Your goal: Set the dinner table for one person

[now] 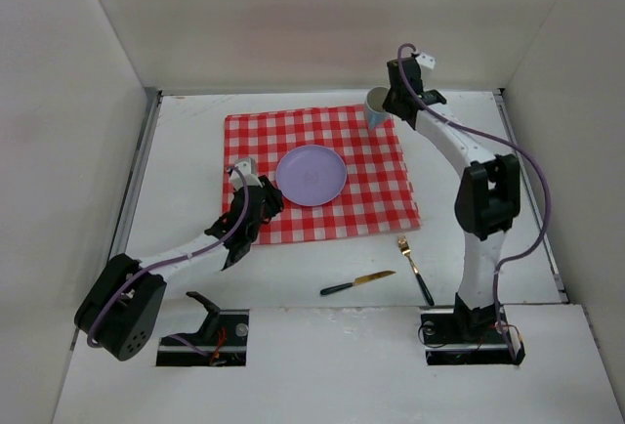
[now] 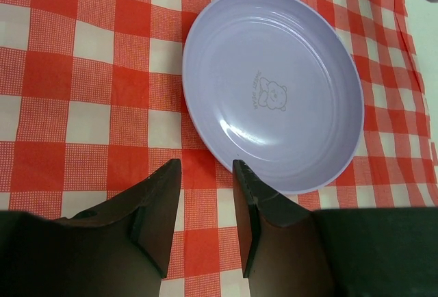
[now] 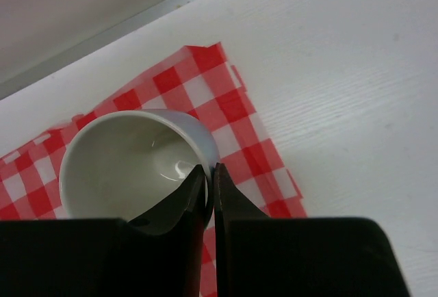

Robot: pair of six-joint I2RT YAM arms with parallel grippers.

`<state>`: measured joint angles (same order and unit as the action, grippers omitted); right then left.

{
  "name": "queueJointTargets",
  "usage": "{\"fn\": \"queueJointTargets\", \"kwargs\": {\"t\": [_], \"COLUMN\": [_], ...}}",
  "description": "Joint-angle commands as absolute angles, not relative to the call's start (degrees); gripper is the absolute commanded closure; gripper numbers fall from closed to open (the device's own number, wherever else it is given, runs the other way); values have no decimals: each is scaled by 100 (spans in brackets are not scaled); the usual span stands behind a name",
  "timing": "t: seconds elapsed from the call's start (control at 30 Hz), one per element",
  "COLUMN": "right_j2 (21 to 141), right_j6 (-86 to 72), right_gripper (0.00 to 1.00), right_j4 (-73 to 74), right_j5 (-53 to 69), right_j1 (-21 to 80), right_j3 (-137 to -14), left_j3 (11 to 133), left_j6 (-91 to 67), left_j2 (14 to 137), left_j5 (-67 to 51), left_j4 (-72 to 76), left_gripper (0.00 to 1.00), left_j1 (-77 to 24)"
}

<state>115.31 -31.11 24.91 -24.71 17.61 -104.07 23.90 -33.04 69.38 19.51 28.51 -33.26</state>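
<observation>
I see white walls close round the large matte white dinner table (image 1: 186,180) on three sides. My left gripper (image 2: 205,167) hangs open over the red-and-white checked cloth (image 1: 381,190), just beside the round lilac plastic plate (image 1: 311,174). At the cloth's far right corner my right gripper (image 3: 209,174) pinches the rim of the pale blue cup (image 3: 130,167). White tabletop shows between the cloth and each side wall.
</observation>
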Motion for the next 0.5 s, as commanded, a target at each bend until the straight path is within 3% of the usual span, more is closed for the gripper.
{"fn": "queueJointTargets", "kwargs": {"t": [0.0,0.2,0.47], "right_j2": [11907,12638,12832], "right_j6": [-3059,-2962,-3006], "right_gripper": [87,87,87], "right_j4": [2530,2944,3006], "right_j5": [-2514,-2601,-2584], "right_j1": [1850,1938,1938], "right_j3": [-11424,-12251,-12138], "left_j3": [2320,2303,2347], "left_j6": [-3278,-3252,-3243], "left_j2": [6900,6864,7005], "left_j5": [1995,2013,2013], "left_j4": [3173,3173,3173], "left_gripper": [66,66,66], "left_j1": [-3283,-3247,-3265]}}
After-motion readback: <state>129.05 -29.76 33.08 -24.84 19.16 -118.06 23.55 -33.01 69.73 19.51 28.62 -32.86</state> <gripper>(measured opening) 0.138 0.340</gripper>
